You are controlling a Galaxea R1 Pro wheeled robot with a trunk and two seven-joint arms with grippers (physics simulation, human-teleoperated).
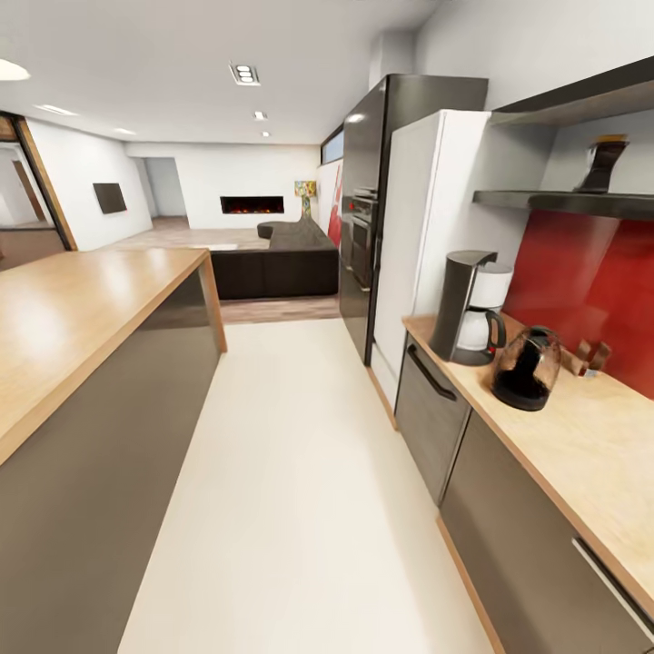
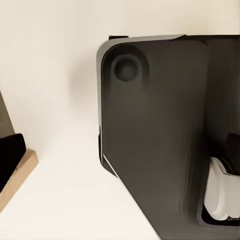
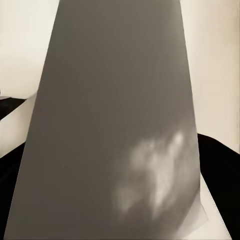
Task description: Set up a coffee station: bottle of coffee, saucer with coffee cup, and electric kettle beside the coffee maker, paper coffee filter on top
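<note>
Fingers' state cannot be told on either arm; wrist views give dark panels and pale floor. Coffee maker (image 1: 468,307) on counter (image 1: 581,445), kettle (image 1: 526,368) just beside it: those parts look done. Bottle (image 1: 606,163) on shelf (image 1: 581,203), not yet moved; filter, saucer, cup unplaced. Wide floor (image 1: 300,490) between island (image 1: 82,318) and counter edge.

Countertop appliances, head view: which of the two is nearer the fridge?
The coffee maker, the tall dark grey one with the pale carafe. It stands at the countertop end beside the white fridge; the squat glass electric kettle sits on its other side.
</note>
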